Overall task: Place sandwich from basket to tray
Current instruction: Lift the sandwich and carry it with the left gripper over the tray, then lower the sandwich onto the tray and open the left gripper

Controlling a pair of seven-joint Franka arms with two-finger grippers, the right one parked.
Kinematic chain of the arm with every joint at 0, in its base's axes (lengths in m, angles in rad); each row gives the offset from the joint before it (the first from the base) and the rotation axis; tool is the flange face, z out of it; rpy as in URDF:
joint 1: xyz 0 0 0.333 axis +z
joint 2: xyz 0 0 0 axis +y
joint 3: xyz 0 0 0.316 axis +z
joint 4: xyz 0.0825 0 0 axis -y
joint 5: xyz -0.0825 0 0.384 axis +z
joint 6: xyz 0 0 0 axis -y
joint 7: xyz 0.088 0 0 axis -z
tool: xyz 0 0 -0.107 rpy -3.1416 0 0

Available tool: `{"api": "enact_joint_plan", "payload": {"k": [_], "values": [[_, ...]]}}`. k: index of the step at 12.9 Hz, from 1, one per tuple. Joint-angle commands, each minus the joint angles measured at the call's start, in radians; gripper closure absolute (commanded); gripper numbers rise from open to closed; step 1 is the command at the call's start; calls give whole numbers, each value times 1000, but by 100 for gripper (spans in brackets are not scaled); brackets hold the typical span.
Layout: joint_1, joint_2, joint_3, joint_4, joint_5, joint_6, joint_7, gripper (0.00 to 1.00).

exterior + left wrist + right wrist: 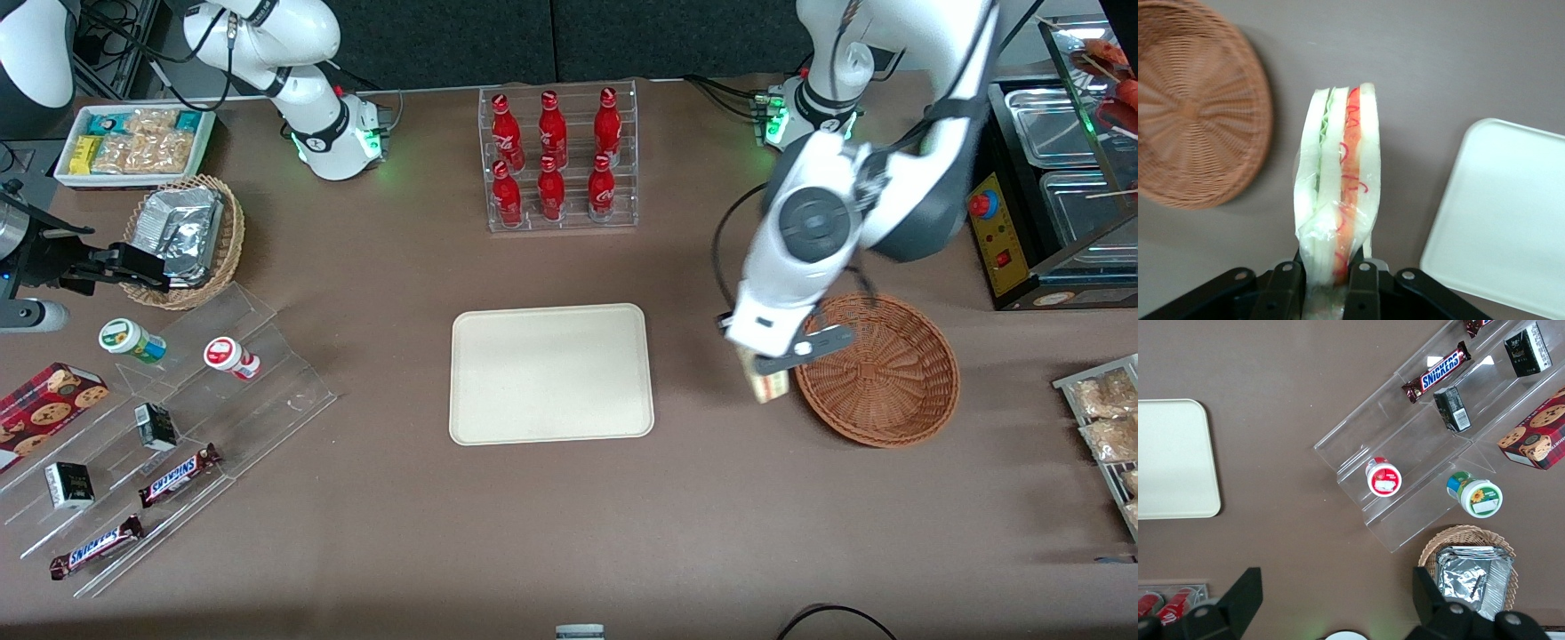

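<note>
The sandwich (766, 384) (1338, 180), a clear-wrapped wedge of pale bread with a red-orange and green filling stripe, hangs in my left gripper (772, 372) (1327, 283), which is shut on its upper end. It is held above the bare table between the basket (880, 372) (1195, 107) and the tray (551, 373) (1505, 213), just beside the basket's rim. The reddish-brown wicker basket has nothing in it. The cream tray lies flat with nothing on it.
A clear rack of red bottles (558, 158) stands farther from the front camera than the tray. Toward the parked arm's end are a tan basket of foil packets (185, 238), a clear stepped display (169, 427) with snacks, and a white snack box (133, 142). A black warmer cabinet (1058, 178) stands at the working arm's end.
</note>
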Motion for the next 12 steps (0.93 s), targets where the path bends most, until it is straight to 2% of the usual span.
{"api": "enact_joint_plan", "payload": {"k": [1, 8, 12], "values": [[-81, 155, -4, 181, -12, -23, -56, 76], [-230, 255, -4, 220, -12, 156, -101, 77], [-271, 302, -10, 218, -12, 245, -99, 77]]}}
